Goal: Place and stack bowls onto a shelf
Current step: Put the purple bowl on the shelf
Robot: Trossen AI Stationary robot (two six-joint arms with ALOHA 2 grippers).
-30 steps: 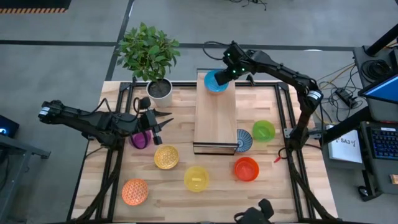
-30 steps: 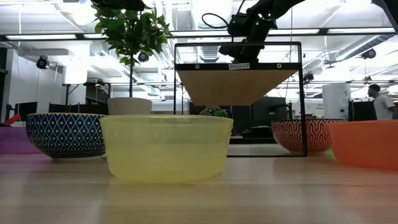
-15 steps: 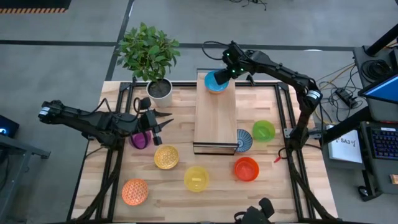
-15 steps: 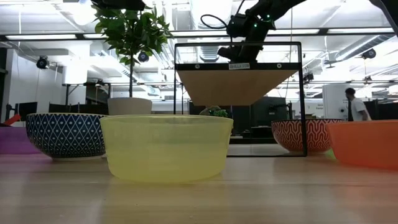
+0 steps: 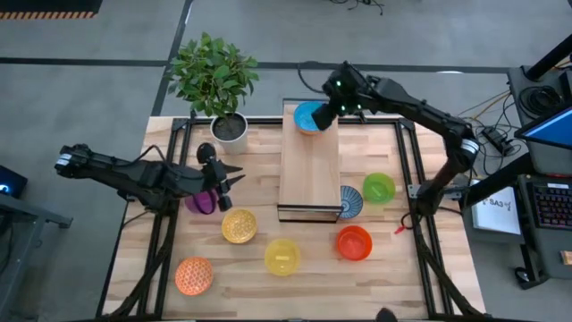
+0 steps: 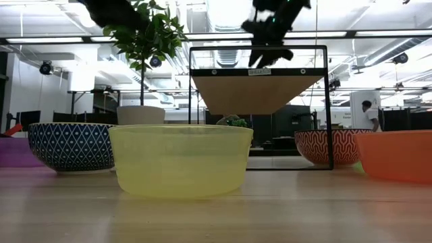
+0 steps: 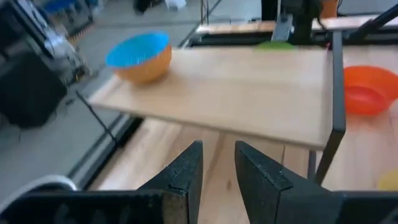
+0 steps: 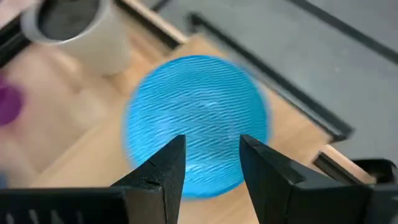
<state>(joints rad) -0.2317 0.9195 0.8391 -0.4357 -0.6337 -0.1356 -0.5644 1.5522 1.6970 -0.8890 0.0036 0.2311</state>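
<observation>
The shelf (image 5: 309, 170) stands across the table's middle. A light blue bowl (image 5: 308, 117) rests by its base on the shelf's far end, and the left wrist view shows this bowl (image 7: 139, 56) upright. My right gripper (image 8: 211, 163) hovers open just above it, both fingers within its rim's width and touching nothing. My left gripper (image 7: 217, 174) is at the table's left above a purple bowl (image 5: 198, 202), open by a narrow gap with nothing in it, pointing toward the shelf.
On the table lie an amber bowl (image 5: 239, 225), a yellow bowl (image 5: 282, 256), an orange bowl (image 5: 194, 275), a red bowl (image 5: 354, 242), a blue-white bowl (image 5: 351, 201) against the shelf and a green bowl (image 5: 379, 188). A potted plant (image 5: 230, 128) stands far left.
My right gripper has opened, let go of the light blue bowl and risen above the shelf's far end. The bowl stays where it was set. My left arm has shifted slightly above the purple bowl.
</observation>
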